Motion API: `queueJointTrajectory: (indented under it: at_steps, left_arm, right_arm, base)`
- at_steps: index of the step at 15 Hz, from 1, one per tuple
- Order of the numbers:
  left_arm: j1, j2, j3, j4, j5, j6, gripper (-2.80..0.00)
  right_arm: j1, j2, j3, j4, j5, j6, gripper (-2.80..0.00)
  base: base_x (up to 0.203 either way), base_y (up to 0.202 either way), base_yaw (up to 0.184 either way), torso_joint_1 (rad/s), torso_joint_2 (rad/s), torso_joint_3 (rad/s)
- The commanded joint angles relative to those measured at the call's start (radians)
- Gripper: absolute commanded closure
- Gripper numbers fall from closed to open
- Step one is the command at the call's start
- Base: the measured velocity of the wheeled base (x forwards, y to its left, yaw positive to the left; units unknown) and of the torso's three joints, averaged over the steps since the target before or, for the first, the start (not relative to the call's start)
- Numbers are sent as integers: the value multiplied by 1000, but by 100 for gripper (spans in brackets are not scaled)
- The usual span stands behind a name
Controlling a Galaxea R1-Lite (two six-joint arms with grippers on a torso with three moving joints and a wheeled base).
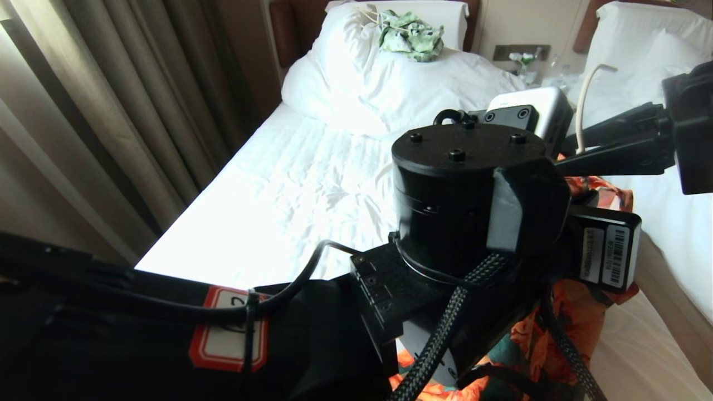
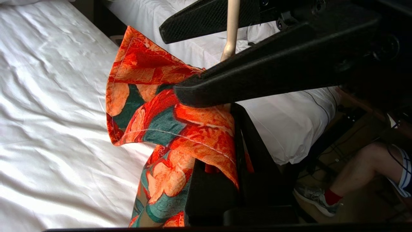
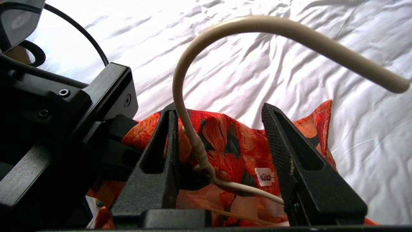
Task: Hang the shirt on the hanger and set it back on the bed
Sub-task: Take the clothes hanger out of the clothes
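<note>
While the left arm's black wrist housing is filling the middle of the head view, most of the shirt (image 1: 579,312) is lying hidden behind it, with only orange folds peeking out beside and below the housing. The left gripper (image 2: 222,106) is itself out of sight there; in its own wrist view its jaws are pressing together on the shirt's flowered collar fabric, holding it up above the bed (image 1: 289,189). The shirt's lower part is running out of every picture.

The right gripper (image 3: 222,154) is reaching in from the right, its fingers standing apart on either side of the hanger (image 3: 193,135). One finger (image 3: 161,161) is sitting just beside the twisted neck of the wire; whether it is touching cannot be told. The hook is arching up over the shirt's collar, and the hanger's shoulders are going out of sight inside the cloth.

The wrinkled white sheet is spreading beneath. A bundled duvet (image 1: 390,83) is lying toward the headboard, with a pale green garment (image 1: 412,36) resting on top. Beige curtains (image 1: 111,111) are hanging along the left, and a second white bed (image 1: 679,223) is standing on the right. A person's bare leg and sneaker (image 2: 317,198) are showing on the floor beside that bed, the rest being cut off.
</note>
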Motion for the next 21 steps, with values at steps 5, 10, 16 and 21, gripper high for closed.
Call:
queueJointTrajectory:
  at_steps: [5, 10, 16, 21]
  left_arm:
    - [6, -33, 3, 21, -1, 0, 0]
    - [7, -109, 92, 24, 0, 7, 0]
    - [12, -183, 132, 87, 5, 29, 0]
    - [23, -186, 151, 84, 3, 40, -280]
  right_arm:
    - [35, 16, 24, -26, 2, 19, 0]
    - [40, -1, 19, -33, 1, 90, 0]
    - [41, -4, 15, -33, -79, 89, 0]
    - [41, -7, 12, -33, -79, 92, 0]
  base:
    - [0, 0, 0, 0, 0, 0]
    - [0, 0, 0, 0, 0, 0]
    - [0, 0, 0, 0, 0, 0]
    - [0, 0, 0, 0, 0, 0]
